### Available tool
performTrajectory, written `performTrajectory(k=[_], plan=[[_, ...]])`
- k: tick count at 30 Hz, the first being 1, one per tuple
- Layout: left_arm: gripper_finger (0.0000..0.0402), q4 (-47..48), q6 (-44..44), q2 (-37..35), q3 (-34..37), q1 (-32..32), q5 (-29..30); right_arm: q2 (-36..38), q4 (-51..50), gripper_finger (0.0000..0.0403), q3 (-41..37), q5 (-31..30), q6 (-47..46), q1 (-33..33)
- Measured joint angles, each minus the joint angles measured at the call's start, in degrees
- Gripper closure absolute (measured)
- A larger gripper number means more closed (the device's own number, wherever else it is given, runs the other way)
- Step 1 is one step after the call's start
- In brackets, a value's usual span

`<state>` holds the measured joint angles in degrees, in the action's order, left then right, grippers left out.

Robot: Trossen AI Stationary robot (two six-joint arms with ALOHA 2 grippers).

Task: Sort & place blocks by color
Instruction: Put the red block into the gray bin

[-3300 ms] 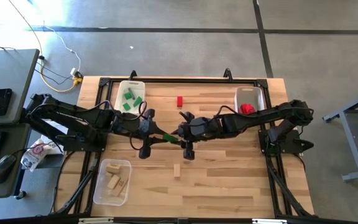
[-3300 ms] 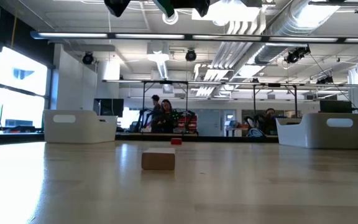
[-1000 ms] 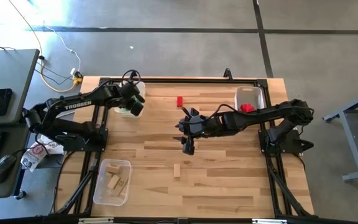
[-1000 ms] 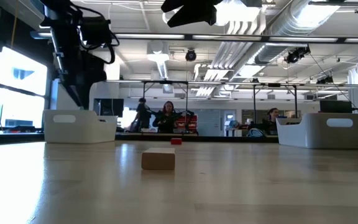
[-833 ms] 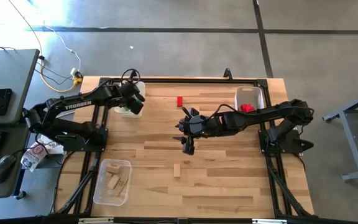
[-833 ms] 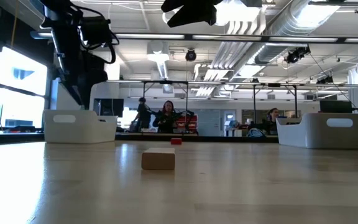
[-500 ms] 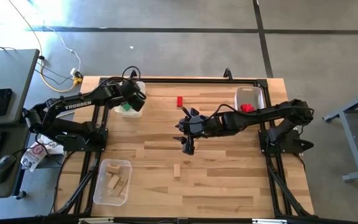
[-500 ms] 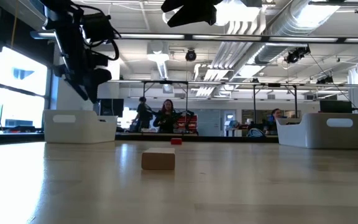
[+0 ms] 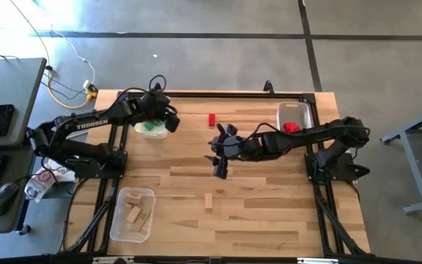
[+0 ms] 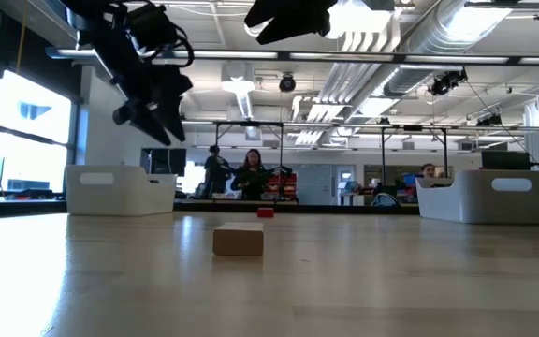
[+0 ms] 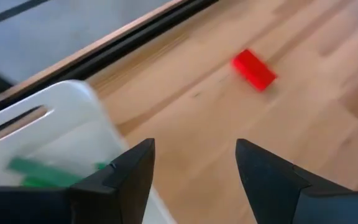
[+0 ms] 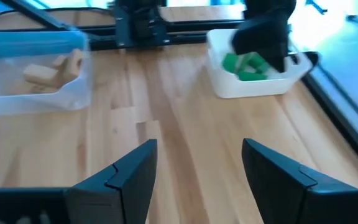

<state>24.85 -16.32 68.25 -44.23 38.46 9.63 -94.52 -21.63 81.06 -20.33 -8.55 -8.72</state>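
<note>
Overhead view: a light wooden slatted table (image 9: 269,213) fills the centre of the frame. The left gripper (image 9: 168,117) sits at upper left of the table, over the right edge of a white plastic bin (image 9: 152,130) that holds green painted blocks (image 9: 149,125); its fingers stand apart and hold nothing, as the left wrist view confirms with two separated dark fingers (image 11: 132,171). The right gripper (image 9: 220,152) lies near the centre of the frame, its jaws likewise spread and empty; the right wrist view shows both fingers (image 12: 129,171) parted over bare boards.

A single red rectangular block (image 9: 212,119) lies on the table at upper centre, between the two grippers and apart from both. A plain light-wood block (image 9: 209,201) rests alone below centre. At the upper right of the table, a second white bin (image 9: 296,110) contains red blocks (image 9: 291,127). At lower left, a clear plastic bin (image 9: 132,214) holds several plain wood blocks (image 9: 134,213).

Table-level view: the plain block appears at centre foreground, the red block small behind it; people are visible far back in the room.
</note>
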Motion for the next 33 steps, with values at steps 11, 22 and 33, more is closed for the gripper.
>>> performTrajectory(k=[11,22,33], plan=[[0.0190,-7.1,0.0,0.0,0.0,-5.2,-2.1,0.0,-0.2,0.0181,0.0,-3.7,-4.0,3.9],[0.0190,-17.9,-1.7,0.0,0.0,-8.8,-0.1,0.0,-1.4,0.0181,0.0,-4.9,-8.1,8.0],[0.0190,-20.5,-2.7,0.0,-1.7,-9.3,1.3,2.6,-0.8,0.0181,0.0,-9.5,-8.0,11.8]])
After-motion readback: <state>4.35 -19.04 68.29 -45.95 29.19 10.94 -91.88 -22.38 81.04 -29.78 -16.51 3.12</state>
